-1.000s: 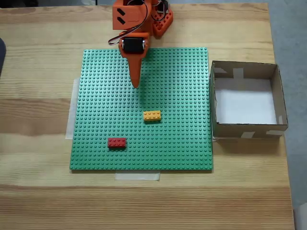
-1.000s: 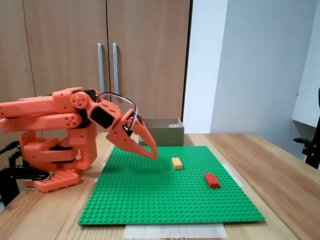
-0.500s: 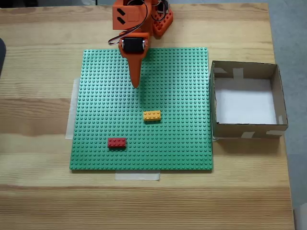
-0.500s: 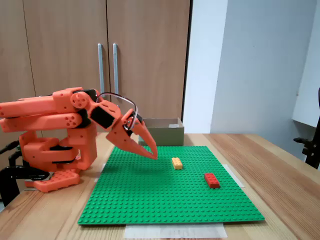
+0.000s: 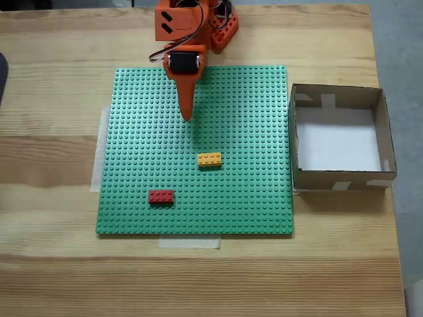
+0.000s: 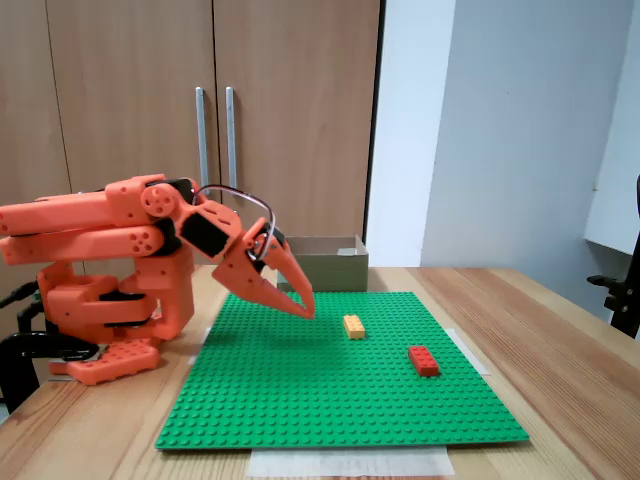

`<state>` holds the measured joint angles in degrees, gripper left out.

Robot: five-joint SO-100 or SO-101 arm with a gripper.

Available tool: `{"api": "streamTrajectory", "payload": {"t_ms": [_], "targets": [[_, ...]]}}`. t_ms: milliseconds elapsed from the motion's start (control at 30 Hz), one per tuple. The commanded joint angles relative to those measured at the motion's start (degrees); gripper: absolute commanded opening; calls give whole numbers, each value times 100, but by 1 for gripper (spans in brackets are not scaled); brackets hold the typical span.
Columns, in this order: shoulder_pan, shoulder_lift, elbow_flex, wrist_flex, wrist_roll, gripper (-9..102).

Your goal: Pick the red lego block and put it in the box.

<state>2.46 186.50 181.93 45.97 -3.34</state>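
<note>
Nothing is moved since the earlier frames.
Gripper (image 6: pixel 306 308) is pressed together above the green baseplate (image 5: pixel 251 119); red lego block (image 5: pixel 161 196) is left untouched.

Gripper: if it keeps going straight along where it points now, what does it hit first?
Most likely the green baseplate. The gripper slants down and forward, its tips just above the studs. The yellow brick lies a bit off that line in the top-down fixed view; the red brick is farther off.
</note>
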Motion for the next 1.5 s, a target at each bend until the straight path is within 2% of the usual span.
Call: {"api": "streamTrajectory", "payload": {"t_ms": [0, 1167, 1467], "targets": [[-9, 44, 26, 9, 18, -1], [-53, -62, -26, -53, 220, -1], [62, -1222, -1134, 352, 105, -1]]}}
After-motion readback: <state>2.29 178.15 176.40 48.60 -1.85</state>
